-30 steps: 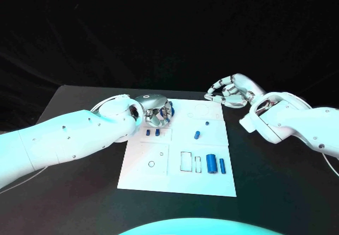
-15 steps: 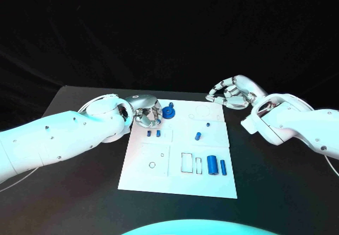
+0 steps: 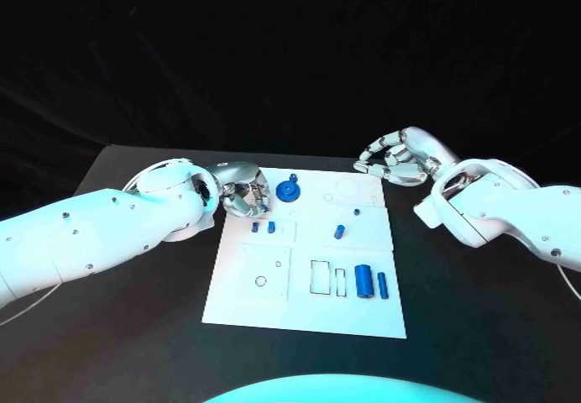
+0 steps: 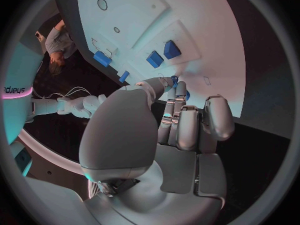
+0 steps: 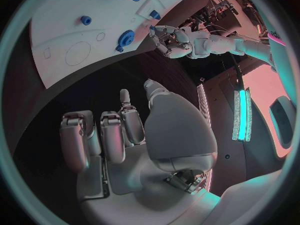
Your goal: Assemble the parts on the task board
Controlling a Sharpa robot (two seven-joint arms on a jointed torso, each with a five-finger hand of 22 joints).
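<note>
I'm running the two arms remotely and here's where I'm at with the white board (image 3: 248, 294) in the middle of the black table (image 3: 121, 336). My left hand (image 3: 246, 195) sits at the far left corner of the board, fingers curled in toward the palm. I can see a small blue piece held at their tips. Just beside its fingertips lies the blue gear (image 3: 288, 191), a round toothed piece on the far part of the board. I can't tell from the head camera whether it's seated on a peg or just lying flat, or whether the fingers touch it.

My right hand (image 3: 395, 159) hangs off the board's far right corner, fingers bent and a bit apart, carrying nothing. I'd say it's parked there to stay out of the way.

The rest of the parts are spread out on the board: two small blue blocks (image 3: 263, 227) near the left hand, one short blue peg (image 3: 339, 231) in the middle, and a thick blue cylinder (image 3: 362, 282) with a thinner blue rod (image 3: 381, 285) beside it, next to some empty outlined slots on the near side.

My guess is those last ones are the bulk of the job.
</note>
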